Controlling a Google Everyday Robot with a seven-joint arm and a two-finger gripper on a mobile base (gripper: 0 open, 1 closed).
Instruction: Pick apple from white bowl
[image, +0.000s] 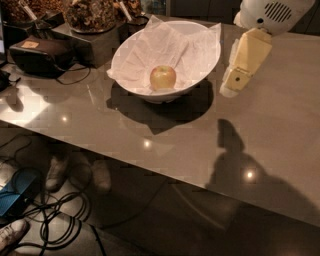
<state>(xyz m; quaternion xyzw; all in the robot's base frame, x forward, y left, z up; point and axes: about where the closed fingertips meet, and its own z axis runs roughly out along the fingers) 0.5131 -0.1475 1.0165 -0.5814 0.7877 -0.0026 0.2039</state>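
A small yellow-green apple (163, 77) with a reddish blush lies in the middle of the wide white bowl (200, 67), on crumpled white paper. The bowl stands on the grey table (280, 140) toward its back left. My gripper (231, 89), cream-coloured below a white wrist, hangs above the table just right of the bowl's rim, apart from the apple and higher than it. Its shadow falls on the table below it.
Dark bowls of brown snacks (90, 12) stand on a block at the back left. A black device (40, 55) with a cable lies left of the bowl. The table's front edge runs diagonally; cables (45, 210) and shoes (57, 172) lie on the floor below.
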